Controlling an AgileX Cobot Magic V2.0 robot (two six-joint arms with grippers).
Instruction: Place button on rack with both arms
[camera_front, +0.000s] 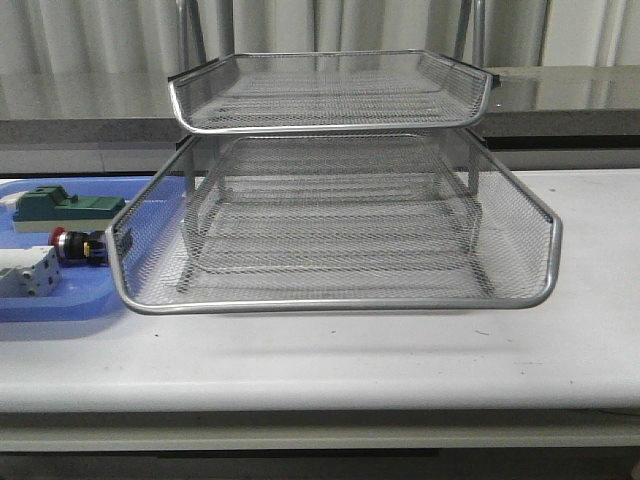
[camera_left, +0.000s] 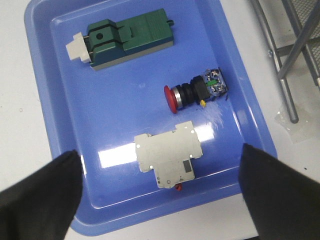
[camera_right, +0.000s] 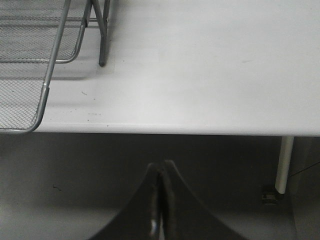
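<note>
A white bench (camera_front: 400, 350) carries a silver wire-mesh rack (camera_front: 330, 230), with a blue tray (camera_left: 85, 115) just beside it on the robot's left. The button (camera_left: 192, 92) lies on its side in that tray, between a green block (camera_left: 125, 40) and a white terminal block (camera_left: 167, 160). The left gripper (camera_left: 160, 200) hangs over the tray, jaws spread wide and empty; the right gripper (camera_right: 161, 200) sits off the bench's front edge, jaws pressed together on nothing.

A white table (camera_front: 400, 360) is seen, on which the silver wire-mesh rack (camera_front: 330, 225) is stood across its middle. A flat blue tray (camera_front: 60, 300) is laid at the left edge, just beside the rack.
</note>
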